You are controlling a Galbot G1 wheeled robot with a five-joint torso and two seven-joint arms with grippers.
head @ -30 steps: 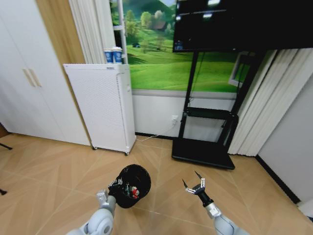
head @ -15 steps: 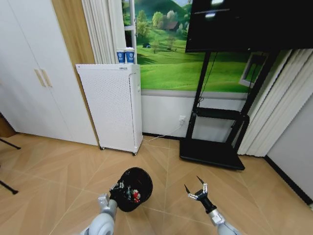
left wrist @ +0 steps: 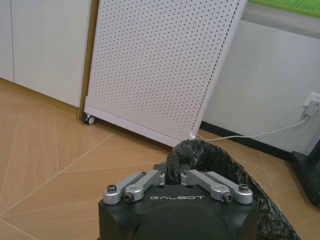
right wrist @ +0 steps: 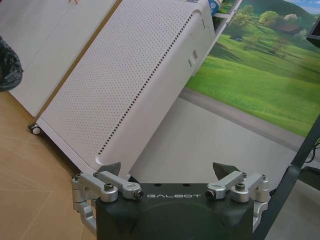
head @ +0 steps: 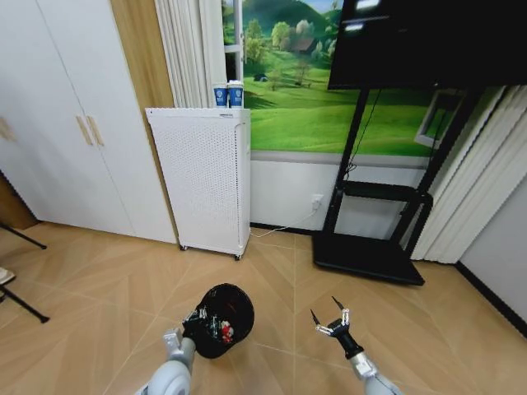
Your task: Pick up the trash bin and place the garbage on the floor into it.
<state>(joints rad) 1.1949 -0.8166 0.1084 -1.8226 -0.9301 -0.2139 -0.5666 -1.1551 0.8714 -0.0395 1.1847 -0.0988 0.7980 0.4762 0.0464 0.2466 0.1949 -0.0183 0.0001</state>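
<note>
Black trash bin (head: 219, 318) clamped by left gripper (head: 195, 317); contents unclear; right gripper (head: 330, 315) jaws spread.

My left arm extends forward at about 11 o'clock, low in the head view. My left gripper (head: 198, 317) is clamped: in the left wrist view (left wrist: 172, 176) both fingers are drawn together at the centre on the bin (head: 221, 319) rim, carrying it clear of the floor. My right arm extends forward at about 1 o'clock. My right gripper (head: 331, 317) is empty, fingers (right wrist: 111, 168) spread wide apart, tips pointing up and forward.
</note>
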